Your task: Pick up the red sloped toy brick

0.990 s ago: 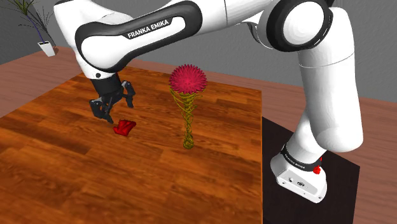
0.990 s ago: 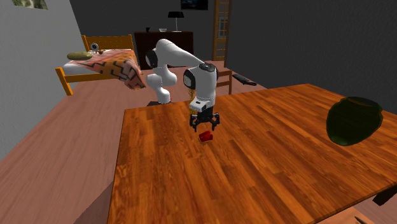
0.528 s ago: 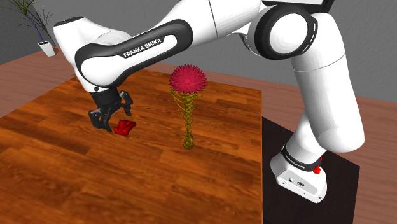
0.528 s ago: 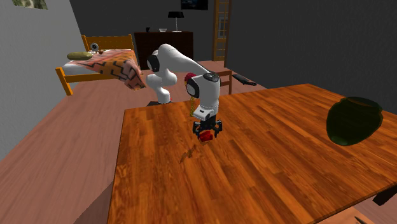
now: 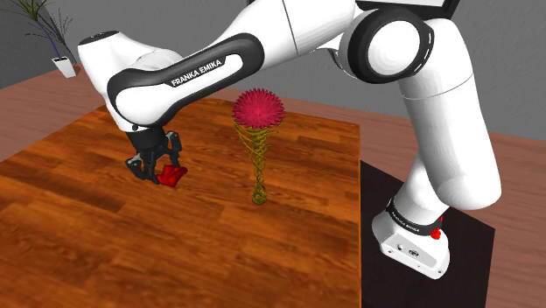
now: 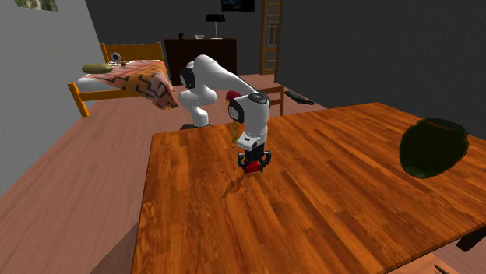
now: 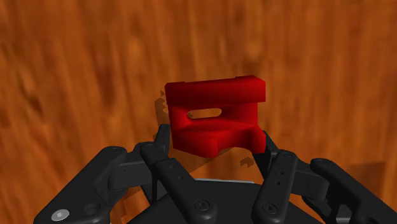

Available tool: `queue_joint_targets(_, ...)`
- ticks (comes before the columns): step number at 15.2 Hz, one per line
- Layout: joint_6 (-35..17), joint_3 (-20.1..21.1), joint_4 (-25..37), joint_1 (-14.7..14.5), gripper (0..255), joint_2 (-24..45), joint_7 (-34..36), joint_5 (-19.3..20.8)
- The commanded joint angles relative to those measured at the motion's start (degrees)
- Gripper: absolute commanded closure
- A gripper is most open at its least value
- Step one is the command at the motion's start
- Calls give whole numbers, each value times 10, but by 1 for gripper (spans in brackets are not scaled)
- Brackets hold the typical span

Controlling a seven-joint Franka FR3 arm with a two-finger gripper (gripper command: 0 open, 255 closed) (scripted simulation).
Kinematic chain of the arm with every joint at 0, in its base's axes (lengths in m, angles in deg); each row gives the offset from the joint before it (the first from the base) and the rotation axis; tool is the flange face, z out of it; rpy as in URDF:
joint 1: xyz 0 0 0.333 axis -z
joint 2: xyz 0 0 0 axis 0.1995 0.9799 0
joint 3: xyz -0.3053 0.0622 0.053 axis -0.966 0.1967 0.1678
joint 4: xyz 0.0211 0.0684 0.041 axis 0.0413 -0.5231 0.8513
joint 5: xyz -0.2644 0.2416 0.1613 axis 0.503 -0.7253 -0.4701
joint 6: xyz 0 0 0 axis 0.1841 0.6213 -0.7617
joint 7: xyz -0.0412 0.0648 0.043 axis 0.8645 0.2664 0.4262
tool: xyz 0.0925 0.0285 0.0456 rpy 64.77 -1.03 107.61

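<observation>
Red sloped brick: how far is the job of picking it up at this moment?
Done: the approach. The claw is low over the table, with the red brick right in it. In hand: the grasp; I cannot tell if it is clamped. Left: the lift, since the brick rests on the table.

We see a wooden table (image 5: 87, 236) carrying a spiky crimson ball on a twisted yellow stem (image 5: 257, 109) and, well apart from it, a dark green rounded pot (image 6: 433, 145). Beyond stand a bed (image 6: 125, 78) with a patterned blanket, a lamp (image 6: 215, 19) and a potted plant (image 5: 52, 39).
</observation>
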Motion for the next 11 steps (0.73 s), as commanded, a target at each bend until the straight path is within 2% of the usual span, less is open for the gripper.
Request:
queue_joint_targets(1, 0, 0, 0, 0, 255, 0, 0, 0)
queue_joint_targets(5, -1, 0, -2, 0, 255, -1, 0, 0)
queue_joint_targets(11, 38, 3, 26, -1, 255, -13, -3, -5)
